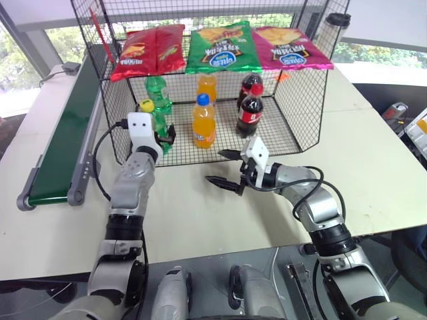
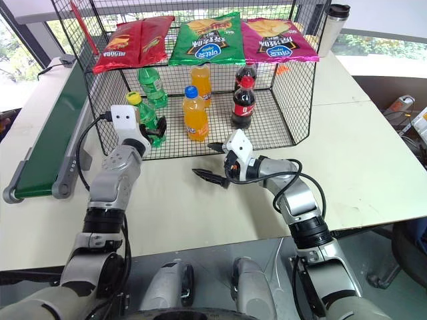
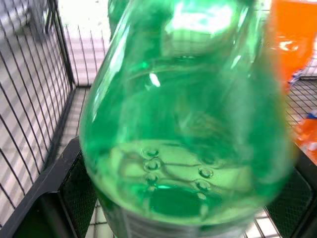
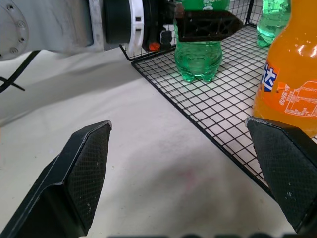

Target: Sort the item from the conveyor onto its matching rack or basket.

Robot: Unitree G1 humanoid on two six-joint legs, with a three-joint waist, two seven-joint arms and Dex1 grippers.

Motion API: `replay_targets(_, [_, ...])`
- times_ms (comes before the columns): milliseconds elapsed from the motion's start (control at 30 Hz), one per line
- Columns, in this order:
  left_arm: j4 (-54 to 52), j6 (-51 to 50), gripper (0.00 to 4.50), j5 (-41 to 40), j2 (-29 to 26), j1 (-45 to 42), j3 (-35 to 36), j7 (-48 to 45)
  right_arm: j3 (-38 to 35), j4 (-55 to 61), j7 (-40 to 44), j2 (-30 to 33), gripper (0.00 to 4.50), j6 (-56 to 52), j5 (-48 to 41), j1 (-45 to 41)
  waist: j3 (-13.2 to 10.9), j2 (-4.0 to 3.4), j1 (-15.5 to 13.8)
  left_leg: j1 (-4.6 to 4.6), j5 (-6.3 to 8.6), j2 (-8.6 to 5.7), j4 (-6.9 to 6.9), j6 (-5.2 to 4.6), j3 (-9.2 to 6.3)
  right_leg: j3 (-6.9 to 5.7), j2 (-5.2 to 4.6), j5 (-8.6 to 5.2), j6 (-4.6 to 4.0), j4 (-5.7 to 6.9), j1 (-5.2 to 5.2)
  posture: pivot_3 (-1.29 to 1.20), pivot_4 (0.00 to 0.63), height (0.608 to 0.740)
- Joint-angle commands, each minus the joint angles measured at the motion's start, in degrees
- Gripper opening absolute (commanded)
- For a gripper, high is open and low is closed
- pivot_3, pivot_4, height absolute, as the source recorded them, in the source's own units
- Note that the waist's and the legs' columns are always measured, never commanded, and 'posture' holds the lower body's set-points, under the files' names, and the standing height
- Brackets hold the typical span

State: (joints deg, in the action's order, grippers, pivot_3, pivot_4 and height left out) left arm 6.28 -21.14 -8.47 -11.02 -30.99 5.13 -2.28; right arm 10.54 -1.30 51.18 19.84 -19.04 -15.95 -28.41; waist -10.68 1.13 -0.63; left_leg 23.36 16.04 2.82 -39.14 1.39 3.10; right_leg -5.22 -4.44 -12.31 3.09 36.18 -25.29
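Yellow-capped green bottle (image 2: 145, 119): upright on the grid floor at the front left corner of the black wire cage (image 2: 293, 100), between the left gripper (image 2: 152, 131) fingers, which stood apart. Green-capped bottle (image 2: 152, 85) behind it. Orange soda bottles (image 2: 194, 115) and two cola bottles (image 2: 242, 102) mid-floor. Three chip bags (image 2: 204, 39) atop; writing unreadable. Right gripper (image 2: 212, 160) spread wide above the tabletop before the cage. Conveyor (image 2: 52, 137) along the left edge.

No text legible on chip bags (image 1: 220, 47); bottles (image 1: 203, 121).
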Motion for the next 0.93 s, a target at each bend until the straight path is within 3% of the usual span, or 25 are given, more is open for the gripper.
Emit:
replay_targets(33, [-8.8,-2.7,4.40,1.8,-2.2,0.8,-0.8,-0.6,0.2,0.7,1.0,-0.5,4.50,2.0,-0.3,-0.3,0.0,0.00,0.0,0.00,0.00,0.00,0.00,0.00,0.00,0.00,0.00,0.00,0.00,0.00,0.00,0.00,0.150,0.740])
replay_targets(333, [-30.6,-14.5,4.40,1.5,-6.6,8.3,1.1,-1.8,0.3,0.5,1.4,-0.6,4.50,2.1,-0.2,-0.5,0.0,-0.01,0.0,0.00,0.00,0.01,0.00,0.00,-0.01,0.01,-0.01,0.00,0.00,0.00,0.01,0.00,0.150,0.740])
replay_targets(567, [-46.5,-18.7,4.40,0.6,-10.4,22.4,-0.9,-6.5,-0.1,1.8,2.5,0.3,4.50,1.5,-1.0,0.3,0.0,-0.02,0.1,-0.02,0.00,0.01,0.00,0.00,-0.03,0.02,-0.01,-0.01,-0.02,0.01,0.01,0.00,0.150,0.740])
replay_targets(767, [-50.7,-20.1,4.40,-2.4,-8.1,32.3,1.0,-7.1,-0.6,1.7,2.9,0.9,4.50,1.2,-1.3,0.2,0.0,-0.02,-0.1,-0.04,0.00,0.01,-0.01,0.00,-0.04,0.03,-0.02,-0.02,-0.04,0.00,0.02,0.00,0.150,0.740])
replay_targets(933, [-49.0,-19.4,4.40,-1.3,-5.9,35.5,0.9,-5.5,-0.6,2.1,3.5,1.4,4.50,0.6,-1.6,0.5,0.0,-0.04,-0.1,-0.05,0.00,0.01,-0.01,0.00,-0.07,0.03,-0.01,-0.03,-0.05,0.00,0.02,0.00,0.150,0.740])
